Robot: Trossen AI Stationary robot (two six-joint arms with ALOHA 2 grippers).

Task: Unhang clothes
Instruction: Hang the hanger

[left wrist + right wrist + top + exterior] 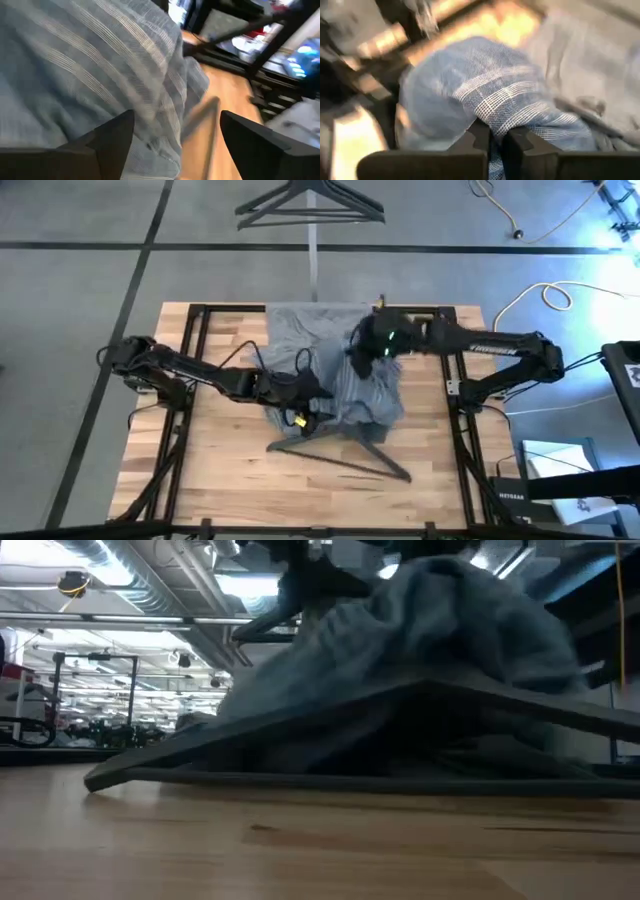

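The blue-grey striped shirt (365, 395) lies heaped in the middle of the table, partly over a thin dark hanger (340, 455) that sits tilted near the front, its top raised into the shirt. The plain grey T-shirt (300, 330) lies spread behind it at the far edge. My right gripper (362, 352) is shut on the striped shirt's far part. My left gripper (310, 398) is at the shirt's left side, low and open. In the left wrist view, striped cloth (100, 65) and a hanger bar (200, 120) lie between its fingers. My right gripper pinches a bunched fold of the striped shirt (492, 112) between its two fingers, several layers gathered. The cloth rises in a hump past the fingers. The rest of the shirt (430, 630) is heaped on the table and over the hanger (350, 740). My left gripper: I cannot tell whether its fingers touch the cloth.
A second dark hanger (310, 205) lies on the floor beyond the table's far edge. Black frame rails (195, 360) run along the table's left and right sides. Bare wood shows at the front left (210, 470).
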